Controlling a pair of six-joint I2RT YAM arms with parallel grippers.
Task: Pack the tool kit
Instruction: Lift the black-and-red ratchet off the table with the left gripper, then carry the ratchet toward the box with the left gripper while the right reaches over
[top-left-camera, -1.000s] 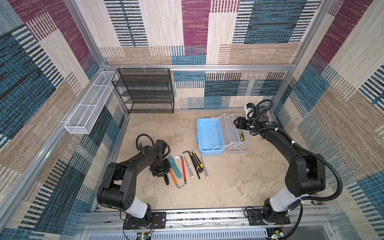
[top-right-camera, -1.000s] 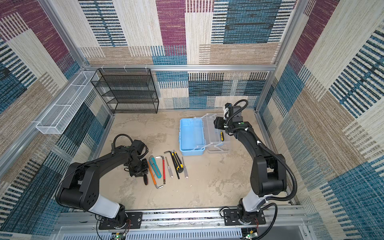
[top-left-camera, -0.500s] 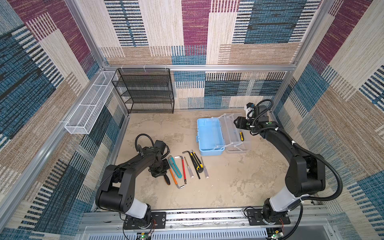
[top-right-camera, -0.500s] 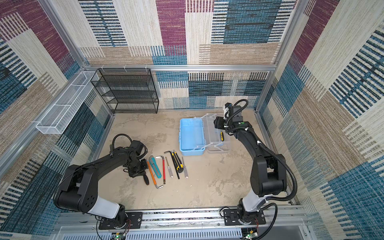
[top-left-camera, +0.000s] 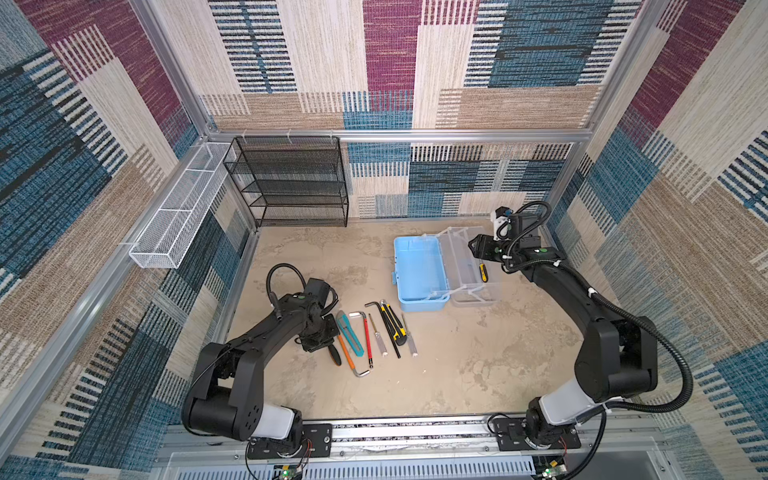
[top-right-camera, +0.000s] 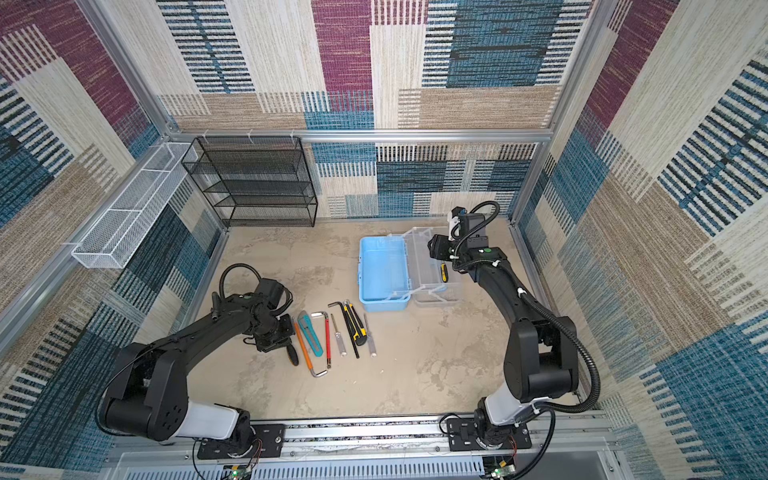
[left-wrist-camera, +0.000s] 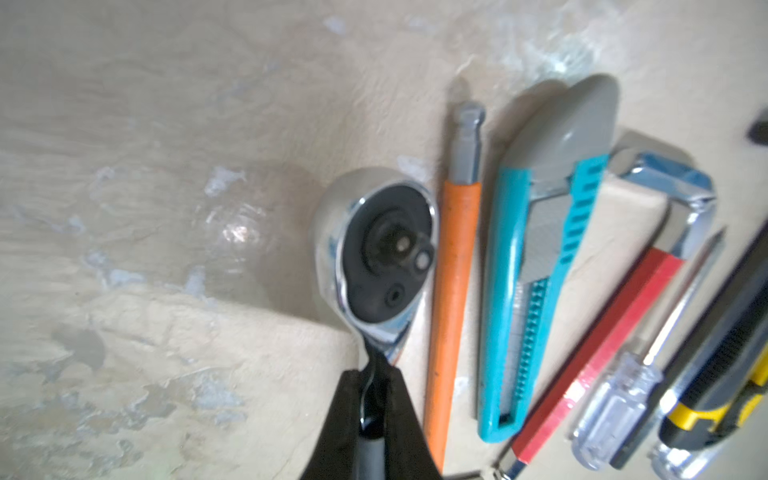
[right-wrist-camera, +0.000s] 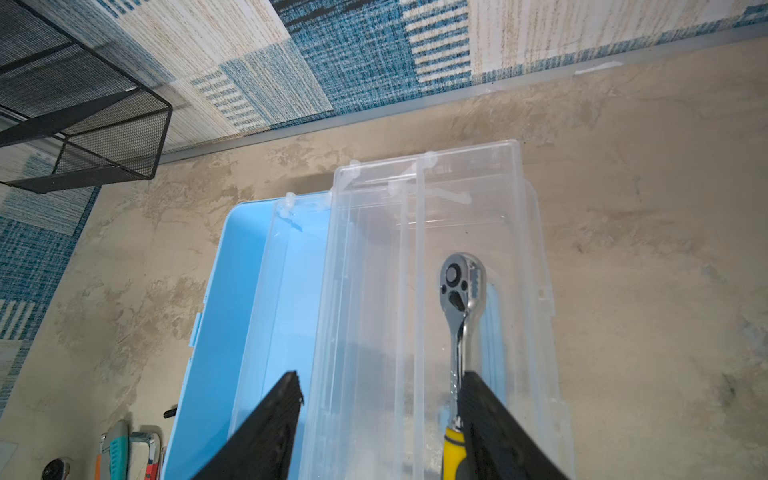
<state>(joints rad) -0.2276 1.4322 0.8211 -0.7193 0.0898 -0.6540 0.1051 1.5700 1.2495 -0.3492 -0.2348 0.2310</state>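
Observation:
The open light blue toolbox (top-left-camera: 417, 274) stands at the back right with its clear tray (top-left-camera: 465, 266) folded out beside it. A yellow-handled ratchet (right-wrist-camera: 459, 299) lies in the clear part. My right gripper (right-wrist-camera: 380, 415) hovers open just above it, holding nothing. A row of hand tools lies on the floor in front. At the row's left end my left gripper (left-wrist-camera: 372, 415) is shut on the thin neck of a black-handled ratchet (left-wrist-camera: 376, 245), whose chrome head is just off the floor. Beside it lie an orange-handled tool (left-wrist-camera: 453, 291) and a teal utility knife (left-wrist-camera: 536, 270).
Further along the row are a red hex key (top-left-camera: 366, 340), a small clear-handled screwdriver (top-left-camera: 379, 336), a hex key (top-left-camera: 386, 328) and a black and yellow knife (top-left-camera: 395, 324). A black mesh rack (top-left-camera: 291, 183) stands at the back wall. A white mesh basket (top-left-camera: 178, 216) hangs on the left wall.
My left gripper has closed on the black-handled ratchet's neck. The right arm has shifted slightly; the toolbox has not moved.

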